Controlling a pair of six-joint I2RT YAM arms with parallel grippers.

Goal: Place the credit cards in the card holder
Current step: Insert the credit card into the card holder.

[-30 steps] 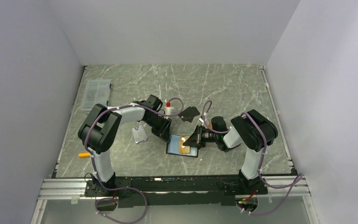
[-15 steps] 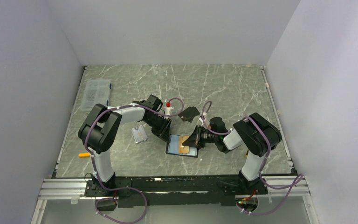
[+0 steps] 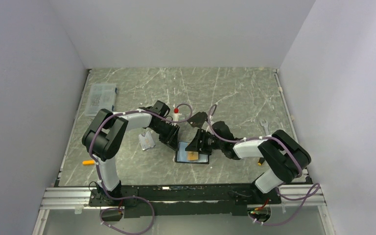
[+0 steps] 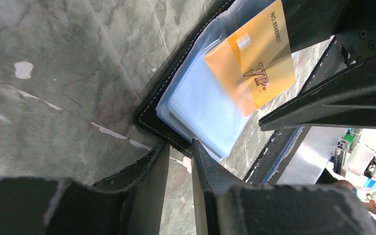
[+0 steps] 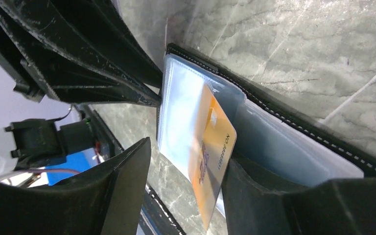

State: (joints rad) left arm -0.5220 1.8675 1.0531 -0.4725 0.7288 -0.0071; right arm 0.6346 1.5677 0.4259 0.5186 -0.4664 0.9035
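Note:
The black card holder (image 3: pixel 201 159) lies open on the table, its clear pockets (image 4: pixel 200 112) facing up. An orange credit card (image 3: pixel 192 155) marked VIP (image 4: pixel 254 58) has one end in a pocket and the other end sticking out. My right gripper (image 3: pixel 196 146) is open around it (image 5: pixel 188 154); the card (image 5: pixel 215 147) leans on one finger only. My left gripper (image 4: pixel 180 146) stands with its jaws a little apart, both tips on the holder's black stitched edge (image 4: pixel 149 117), table showing between them. A black credit card (image 3: pixel 199 119) lies behind the grippers.
A clear sleeve (image 3: pixel 147 141) lies left of the left gripper. A box of screws (image 3: pixel 102 95) sits at the far left, and a red-capped bottle (image 3: pixel 176 113) just behind the left wrist. A wrench (image 3: pixel 263 125) lies right, an orange item (image 3: pixel 88 162) near left.
My right gripper has reached further left over the holder and opened, letting go of the orange card. The right arm stretched out, uncovering the wrench. The left arm held still.

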